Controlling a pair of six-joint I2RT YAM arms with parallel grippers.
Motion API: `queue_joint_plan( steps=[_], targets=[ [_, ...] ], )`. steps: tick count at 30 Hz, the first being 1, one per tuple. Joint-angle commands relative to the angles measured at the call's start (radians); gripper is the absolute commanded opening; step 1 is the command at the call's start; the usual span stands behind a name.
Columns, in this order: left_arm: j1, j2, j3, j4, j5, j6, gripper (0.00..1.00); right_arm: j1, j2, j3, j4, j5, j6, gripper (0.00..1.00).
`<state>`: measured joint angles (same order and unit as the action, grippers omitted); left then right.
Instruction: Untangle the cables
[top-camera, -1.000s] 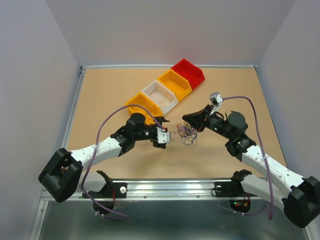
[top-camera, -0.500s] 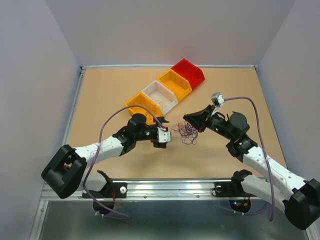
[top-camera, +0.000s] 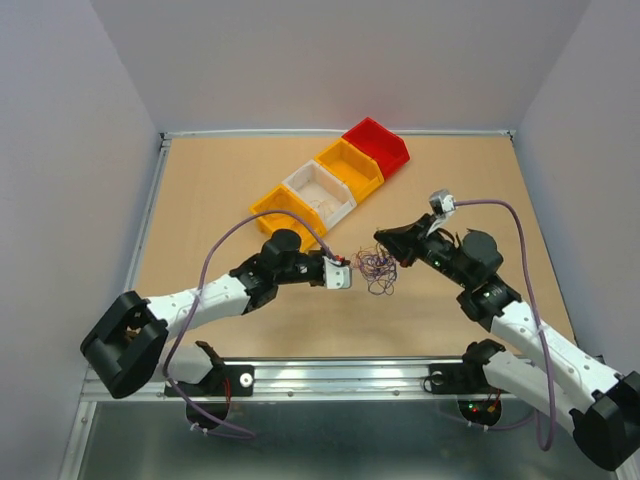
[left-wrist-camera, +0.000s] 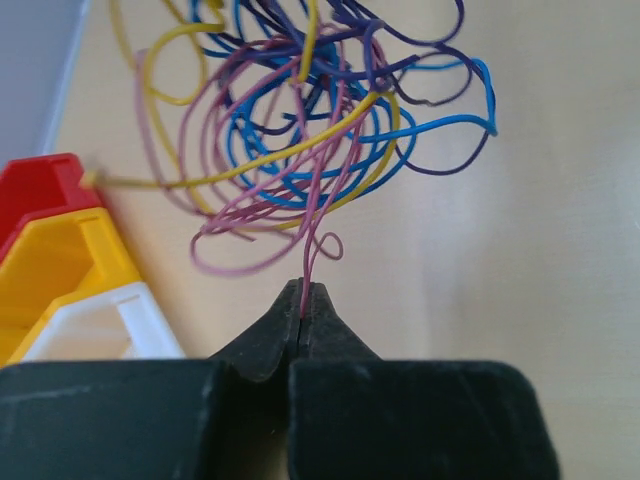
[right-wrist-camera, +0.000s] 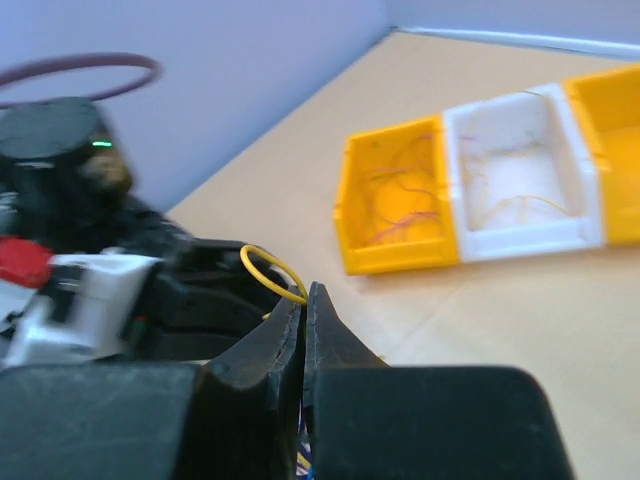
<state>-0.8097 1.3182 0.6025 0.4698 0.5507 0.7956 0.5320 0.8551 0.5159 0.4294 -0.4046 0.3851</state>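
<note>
My two arms reach in from the near edge of a tan table and meet near its middle. Between my two pincers lies the wad of cables, a loose snarl of hair-thin blue, purple, yellow and pink wires.

My left pincer is clenched. Its two black fingers press together on a single pink wire, which rises straight out of the tips and loops into the tangle just ahead. The rest of the snarl fans out beyond the tips, with blue loops to the right and yellow strands crossing to the left.

My right pincer is clenched too, jaws flat against each other. A small yellow loop curls out from between its tips, so it appears to be pinching that strand. More blue and yellow wire shows underneath, at the base of the fingers. Just past these tips, blurred, is the black and white end of my left arm, so the two pincers nearly face each other across the wad.

Four small bins stand in a slanting row well beyond both pincers, touching side to side. Nearest my left pincer is a yellow bin, then a white bin, a second yellow bin and a red bin. From my right wrist, the near yellow bin and the white one each hold a few thin strands.
</note>
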Motion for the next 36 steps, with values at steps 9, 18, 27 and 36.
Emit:
queue_joint_plan(
  steps=[9,18,27,36],
  targets=[
    [0.006,-0.169,-0.027,0.024,-0.046,-0.015,0.00,0.008,-0.269,0.026,-0.426,0.785,-0.002,0.67],
    [0.006,-0.105,0.026,-0.059,-0.002,0.011,0.00,0.008,-0.245,-0.065,-0.180,0.119,-0.150,0.88],
    [0.006,-0.171,0.052,-0.056,-0.077,-0.056,0.00,0.016,0.102,-0.050,0.129,-0.358,-0.198,0.86],
    [0.006,-0.192,0.148,-0.111,-0.152,-0.139,0.00,0.135,0.353,0.050,0.215,-0.379,-0.293,0.88]
  ],
)
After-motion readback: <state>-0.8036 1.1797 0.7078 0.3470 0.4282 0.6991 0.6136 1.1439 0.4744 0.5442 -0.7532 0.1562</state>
